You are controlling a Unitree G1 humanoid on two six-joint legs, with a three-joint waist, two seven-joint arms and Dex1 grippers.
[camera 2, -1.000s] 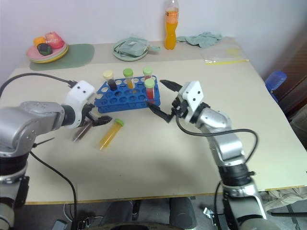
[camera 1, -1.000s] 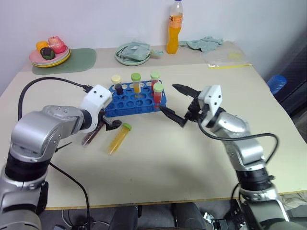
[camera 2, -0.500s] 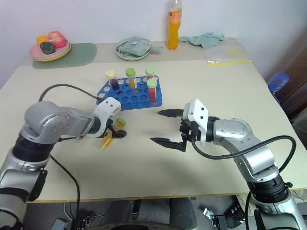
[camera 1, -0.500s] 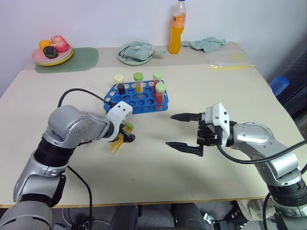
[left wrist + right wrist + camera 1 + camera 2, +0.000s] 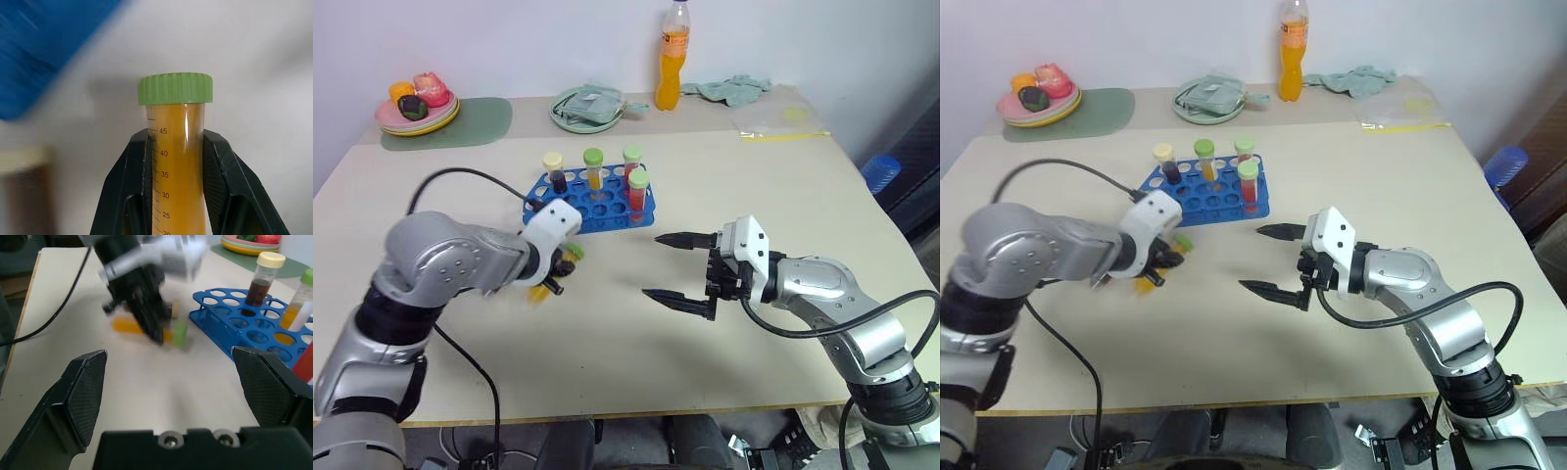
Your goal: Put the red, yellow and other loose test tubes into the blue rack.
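Left end effector [image 5: 175,147] clamping yellow tube [image 5: 175,161] beside blue rack [image 5: 597,208], right end effector [image 5: 680,267] spread wide over bare table [image 5: 636,362]

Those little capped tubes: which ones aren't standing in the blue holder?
The yellow tube with a green cap, clamped between the left gripper's fingers just in front of the blue rack, and a dark brown tube with a cream cap, lying loose on the table. The other four tubes stand upright in the rack's holes.

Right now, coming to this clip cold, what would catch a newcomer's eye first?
The bright blue rack at mid-table, with four capped tubes standing in it. Just in front of it, the left gripper is shut on a yellow test tube with a green cap. To the right, the right gripper hovers wide open and empty, while a tall orange bottle stands at the table's far edge.
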